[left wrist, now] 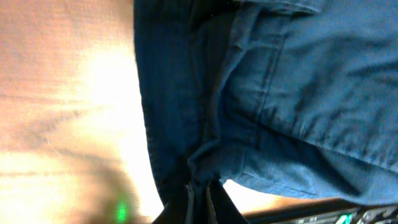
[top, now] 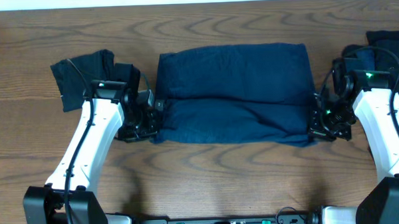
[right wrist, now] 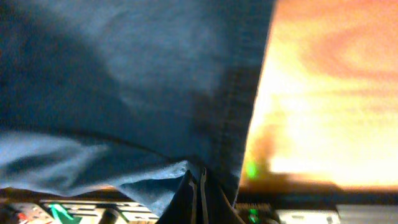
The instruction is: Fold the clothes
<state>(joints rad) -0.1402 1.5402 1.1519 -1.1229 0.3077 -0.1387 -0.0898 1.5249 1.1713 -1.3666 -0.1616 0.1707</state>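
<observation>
Left hand point(top: 153, 115) is closed on the left edge of the navy garment point(top: 235, 84), near its front corner. In the left wrist view its fingers point(left wrist: 221, 208) pinch a small bunch of the cloth beside a seam. Right hand point(top: 317, 118) is closed in the same way on the right front corner, and its fingertips point(right wrist: 214, 208) stand together with the hem between them. The navy garment lies in the middle of the bench point(top: 222, 184) as a wide rectangle between the two arms, with one long fold line across it from side to side. A second dark garment point(top: 82, 76) lies rumpled at the far left, partly under the left arm. A third dark cloth point(top: 390, 39) shows at the right edge, maybe folded, but it is mostly cut off.
</observation>
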